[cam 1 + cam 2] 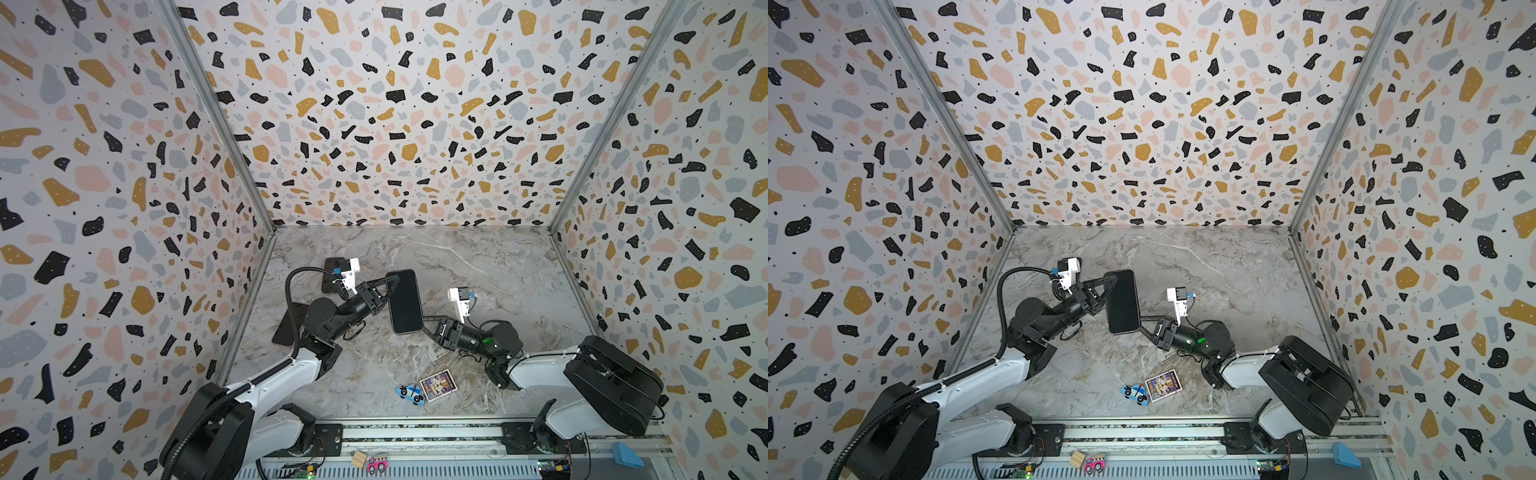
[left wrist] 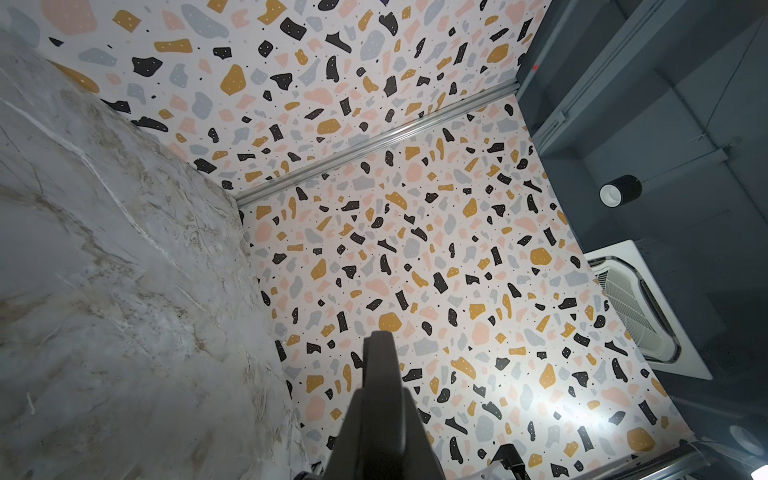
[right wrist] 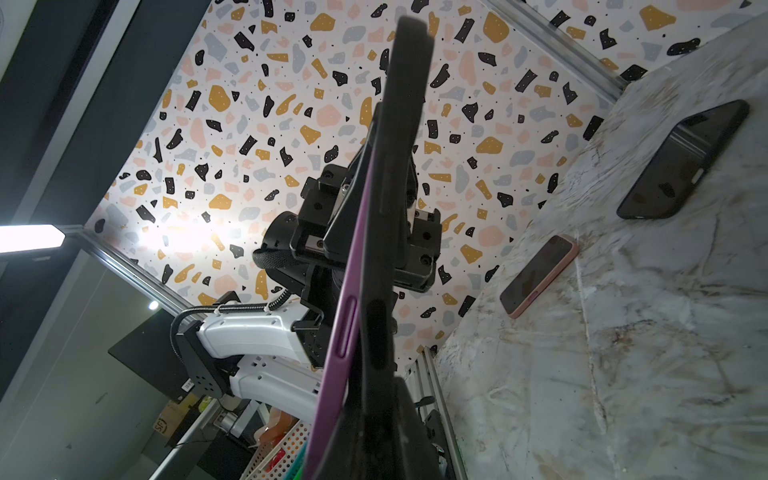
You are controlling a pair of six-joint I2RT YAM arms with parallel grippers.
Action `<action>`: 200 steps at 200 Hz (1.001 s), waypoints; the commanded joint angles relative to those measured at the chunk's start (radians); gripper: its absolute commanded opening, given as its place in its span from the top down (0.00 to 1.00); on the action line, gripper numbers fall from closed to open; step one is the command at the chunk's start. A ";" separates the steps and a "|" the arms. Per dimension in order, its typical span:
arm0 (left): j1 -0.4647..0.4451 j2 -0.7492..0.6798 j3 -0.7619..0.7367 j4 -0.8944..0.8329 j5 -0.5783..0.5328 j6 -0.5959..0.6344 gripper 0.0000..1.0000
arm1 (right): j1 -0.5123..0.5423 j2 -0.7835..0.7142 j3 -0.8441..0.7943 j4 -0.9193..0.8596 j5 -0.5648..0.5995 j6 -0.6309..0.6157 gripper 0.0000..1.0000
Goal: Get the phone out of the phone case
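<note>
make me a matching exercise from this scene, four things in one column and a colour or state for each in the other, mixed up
1 purple phone in black case
2 toy car
3 card
4 pink-edged phone

a blue and white
b held up off the table
c lying flat, dark screen up
d white-bordered picture

Pairs: 1-b, 2-a, 3-d, 4-c

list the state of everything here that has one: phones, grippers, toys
purple phone: lifted off the table, screen up, in its case
left gripper: shut on the purple phone's upper left edge
right gripper: shut on its lower right corner
black phone: flat on the table, screen dark
pink-cased phone: flat, screen up, in its case
toy police car: resting on the table
card: flat, face up
</note>
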 commanded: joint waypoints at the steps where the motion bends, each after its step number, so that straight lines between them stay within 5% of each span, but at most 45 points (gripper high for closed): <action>1: -0.013 0.009 -0.026 0.117 -0.013 0.013 1.00 | 0.004 -0.062 -0.013 -0.019 0.034 0.010 1.00; 55: -0.037 0.080 -0.043 0.075 -0.046 0.060 1.00 | 0.008 -0.198 -0.040 -0.220 0.096 -0.016 1.00; 102: -0.069 0.133 -0.037 0.112 -0.060 0.074 0.71 | 0.014 -0.215 -0.065 -0.239 0.115 -0.004 1.00; 140: -0.087 0.168 -0.037 0.141 -0.069 0.069 0.63 | 0.012 -0.207 -0.082 -0.217 0.124 0.009 1.00; 200: -0.089 0.168 -0.055 0.125 -0.095 0.087 0.35 | 0.004 -0.183 -0.112 -0.145 0.130 0.046 1.00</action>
